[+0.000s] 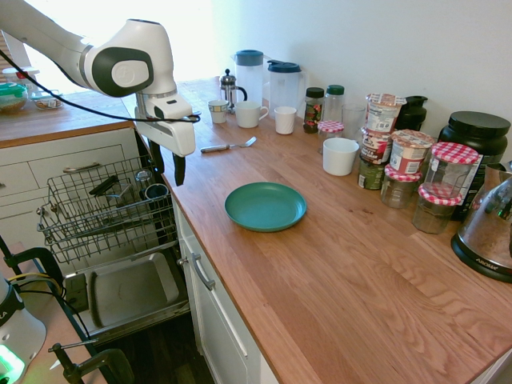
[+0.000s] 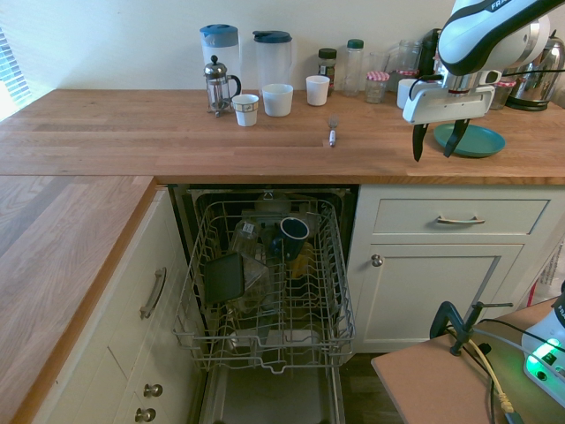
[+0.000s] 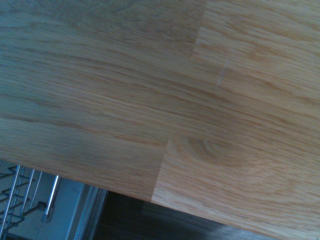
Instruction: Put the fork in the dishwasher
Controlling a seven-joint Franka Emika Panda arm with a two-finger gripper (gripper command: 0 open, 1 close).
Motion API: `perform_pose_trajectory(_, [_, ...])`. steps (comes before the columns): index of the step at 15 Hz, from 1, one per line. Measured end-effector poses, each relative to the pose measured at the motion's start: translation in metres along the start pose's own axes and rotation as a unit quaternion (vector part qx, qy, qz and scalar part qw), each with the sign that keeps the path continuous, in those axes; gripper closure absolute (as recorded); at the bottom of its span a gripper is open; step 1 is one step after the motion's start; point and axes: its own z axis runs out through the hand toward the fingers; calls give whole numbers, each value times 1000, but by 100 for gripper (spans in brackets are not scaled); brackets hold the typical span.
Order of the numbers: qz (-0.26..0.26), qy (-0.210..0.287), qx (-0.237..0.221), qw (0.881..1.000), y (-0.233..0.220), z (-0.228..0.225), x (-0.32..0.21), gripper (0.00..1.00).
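The claw [image 1: 168, 165] hung released and empty over the bench [image 1: 336, 264] edge, with the fork [image 1: 228, 146] well apart, farther back, lying roughly crosswise.

Wooden countertop [image 1: 336, 264], white cabinets [image 2: 459, 265], pale wall [image 1: 384, 40], bright daylight

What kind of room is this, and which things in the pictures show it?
Most likely a home kitchen. A dishwasher stands open under a wooden countertop with its wire rack pulled out, a fork and a teal plate lie on that countertop, and mugs, jars and jugs line the wall.
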Motion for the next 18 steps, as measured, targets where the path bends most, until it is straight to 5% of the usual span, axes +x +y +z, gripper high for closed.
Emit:
perform_pose_trajectory(6, [6, 16, 18, 1000, -28, -8, -10, 0])
perform_pose_trajectory(18, [190, 58, 108, 974, -167, -24, 17, 0])
